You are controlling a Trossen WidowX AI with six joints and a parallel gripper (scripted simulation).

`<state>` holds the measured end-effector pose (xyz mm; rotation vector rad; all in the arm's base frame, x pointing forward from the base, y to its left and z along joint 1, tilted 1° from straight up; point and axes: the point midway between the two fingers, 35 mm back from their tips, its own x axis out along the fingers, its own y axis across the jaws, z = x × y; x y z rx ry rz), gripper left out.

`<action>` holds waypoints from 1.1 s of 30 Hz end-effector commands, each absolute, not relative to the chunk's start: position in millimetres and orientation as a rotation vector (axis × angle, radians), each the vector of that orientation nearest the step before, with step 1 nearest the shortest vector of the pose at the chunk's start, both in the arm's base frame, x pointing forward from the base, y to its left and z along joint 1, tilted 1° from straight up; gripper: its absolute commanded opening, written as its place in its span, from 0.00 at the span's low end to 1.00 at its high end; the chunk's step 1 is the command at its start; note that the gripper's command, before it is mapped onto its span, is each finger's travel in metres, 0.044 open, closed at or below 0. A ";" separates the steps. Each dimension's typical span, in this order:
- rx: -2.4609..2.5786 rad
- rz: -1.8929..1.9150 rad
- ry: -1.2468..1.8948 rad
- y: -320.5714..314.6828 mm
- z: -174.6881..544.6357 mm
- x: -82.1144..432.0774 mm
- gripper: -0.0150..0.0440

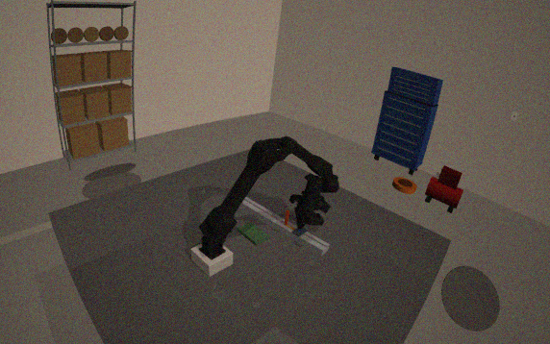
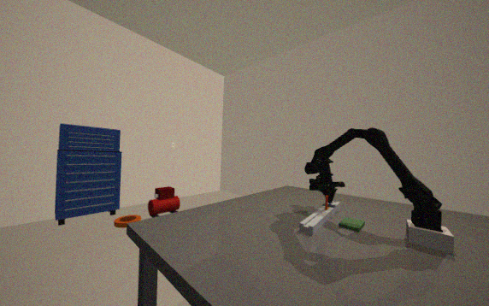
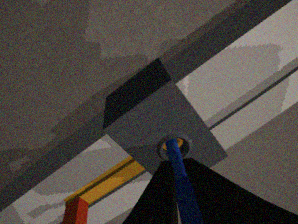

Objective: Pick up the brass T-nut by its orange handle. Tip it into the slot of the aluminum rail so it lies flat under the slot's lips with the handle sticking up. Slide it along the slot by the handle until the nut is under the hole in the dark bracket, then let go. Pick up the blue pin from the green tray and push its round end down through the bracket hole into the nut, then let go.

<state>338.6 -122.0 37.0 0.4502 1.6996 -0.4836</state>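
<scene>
The black gripper [image 1: 300, 227] [image 2: 332, 203] [image 3: 176, 168] is pinched tight on the blue pin [image 3: 186, 197]. Its tips point down, right above the dark bracket [image 1: 300, 232] [image 3: 157, 120]. The pin's far end is at the bracket's round hole, and I can't tell how deep it goes. A bit of yellow shows in the hole beside the pin.

The yellow nut [image 3: 107, 180] lies in the slot of the silver rail [image 1: 260, 209] [image 2: 314, 221] [image 3: 260, 65], partly under the bracket. Its orange handle [image 1: 287, 217] [image 2: 326, 202] [image 3: 75, 211] sticks up just beside the gripper, so there is only a little room on that side. The rail runs out both ways from under the gripper, and one end is near it.

The green tray [image 1: 254, 233] [image 2: 351, 224] sits lower than the gripper, between the rail and the arm's white block [image 1: 221, 264] [image 2: 429, 241]. The edges of the gray table [image 1: 356, 288] [image 2: 239, 252] are well apart from the gripper.
</scene>
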 end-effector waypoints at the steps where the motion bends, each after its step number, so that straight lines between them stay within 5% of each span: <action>1: 0.451 -0.483 1.695 -122.0 37.3 338.5 0.00; 5: 0.451 -0.483 1.695 -122.0 37.3 338.5 0.00; 17: 0.450 -0.484 1.698 -122.0 37.2 338.3 0.53; 33: 0.451 -0.483 1.698 -120.8 93.1 336.3 0.53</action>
